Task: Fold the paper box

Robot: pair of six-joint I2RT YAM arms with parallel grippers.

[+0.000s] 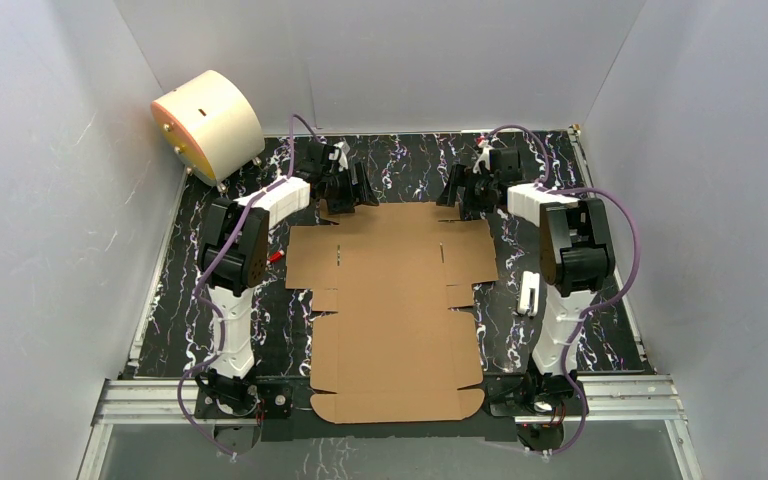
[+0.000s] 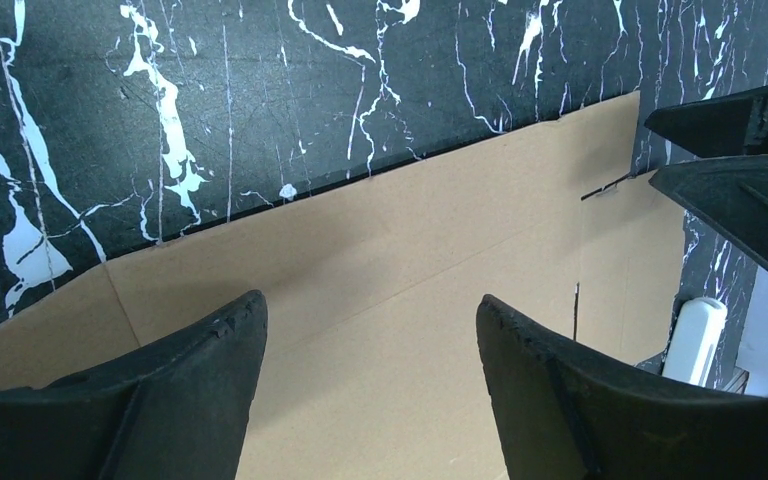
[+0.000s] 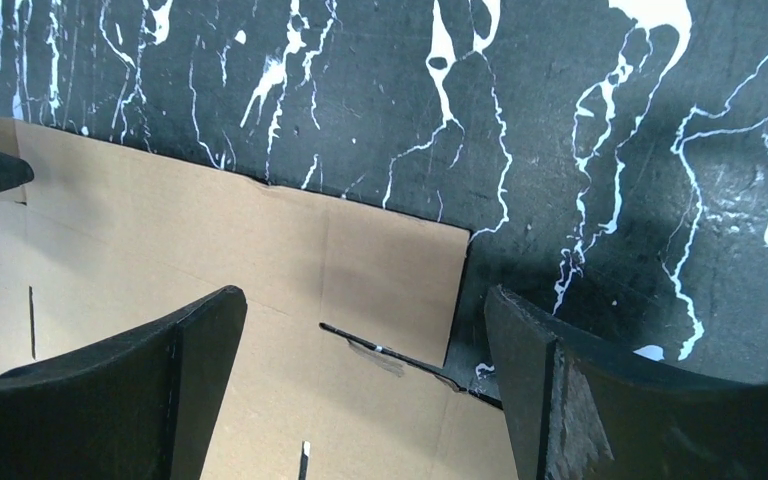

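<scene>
A robot lab cell: white panel walls (image 1: 40,250) enclose a black marbled table (image 1: 410,160).

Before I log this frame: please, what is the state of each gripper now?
Left gripper: open, holding nothing, above the paper box.
Right gripper: open, holding nothing.

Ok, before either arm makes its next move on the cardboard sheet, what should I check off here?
1. Paper box lying flat, no flap raised: ok.
2. Left hand open over the sheet's far edge: ok.
3. Right hand open over the far right corner: ok.
4. Either hand touching the cardboard: cannot tell.
5. Cream drum clear of the sheet: ok.
6. Sheet wholly on the marbled table: not ok, its near edge overlaps the metal rail.
</scene>
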